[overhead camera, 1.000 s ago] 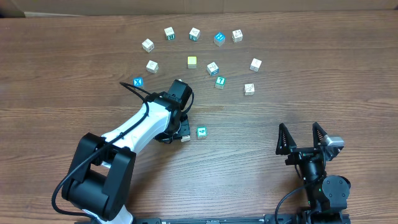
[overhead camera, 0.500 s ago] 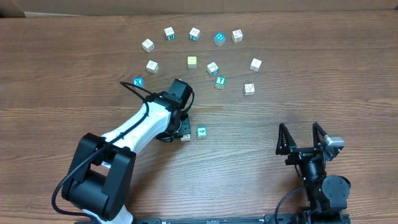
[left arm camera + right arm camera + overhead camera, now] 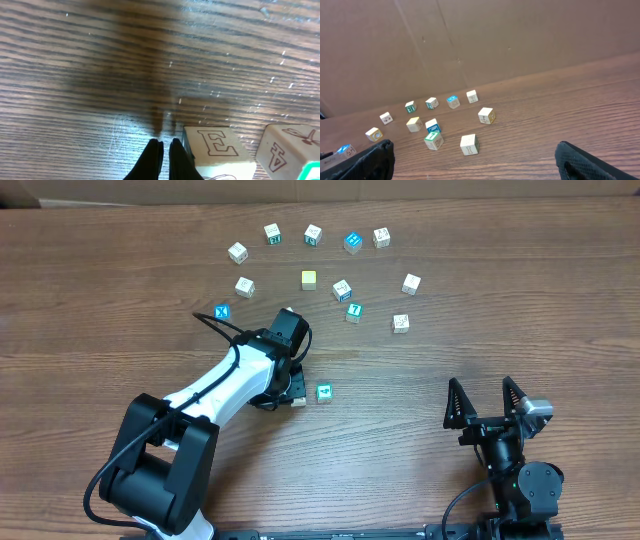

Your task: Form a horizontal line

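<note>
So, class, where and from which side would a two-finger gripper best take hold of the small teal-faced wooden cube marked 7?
Probably come straight down from above onto the teal-faced cube marked 7 and pinch its left and right side faces. It sits flat, with bare table on both flanks, whereas a white cube crowds its far corner.

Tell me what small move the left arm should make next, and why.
Probably nudge the E cube sideways toward the neighbouring cube: the left gripper is shut, its tips right beside the E cube, and a gap separates the two cubes.
</note>
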You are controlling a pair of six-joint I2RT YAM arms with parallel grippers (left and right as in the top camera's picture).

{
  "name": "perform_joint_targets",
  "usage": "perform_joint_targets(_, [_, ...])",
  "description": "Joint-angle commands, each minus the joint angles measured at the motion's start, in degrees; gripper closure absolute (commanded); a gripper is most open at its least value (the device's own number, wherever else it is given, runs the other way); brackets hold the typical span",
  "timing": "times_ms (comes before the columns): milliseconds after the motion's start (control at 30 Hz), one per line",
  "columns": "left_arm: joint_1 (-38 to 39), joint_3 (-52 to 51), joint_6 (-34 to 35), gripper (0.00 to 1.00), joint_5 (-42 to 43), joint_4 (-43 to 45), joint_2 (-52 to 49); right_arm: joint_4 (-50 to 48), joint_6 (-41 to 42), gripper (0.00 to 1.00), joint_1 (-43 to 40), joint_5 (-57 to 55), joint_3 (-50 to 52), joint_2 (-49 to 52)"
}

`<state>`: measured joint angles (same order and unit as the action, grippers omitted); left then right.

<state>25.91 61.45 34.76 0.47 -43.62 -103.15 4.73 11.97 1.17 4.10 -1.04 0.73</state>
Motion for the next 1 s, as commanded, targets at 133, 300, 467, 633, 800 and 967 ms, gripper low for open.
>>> perform_joint_targets(133, [0.4,-0.6,0.0,0.96,0.5,0.2,-0.7,-0.3,0.0,0.0,-0.2,0.1,0.6,-0.6])
perform_joint_targets(300, [0.7,-0.8,0.0,0.96,0.4,0.2,-0.7,-0.3,0.0,0.0,-0.2,0.1,0.6,-0.6])
perform_joint_targets(467, [1.2,-1.1,-0.1,0.96,0.2,0.7,-0.7,-0.3,0.0,0.0,-0.2,0.1,0.6,-0.6])
perform_joint_targets(633, [1.2,-1.1,-0.1,0.96,0.2,1.0,-0.7,-0.3,0.0,0.0,-0.2,0.1,0.6,-0.6])
perform_joint_targets(800, [1.3,-1.1,-0.6,0.96,0.3,1.9,-0.7,-0.3,0.0,0.0,-0.2,0.1,0.6,-0.6])
perform_joint_targets(967, [1.5,-1.1,-1.6,0.96,0.9,2.6,-0.7,-0.3,0.0,0.0,-0.2,0.1,0.6,-0.6])
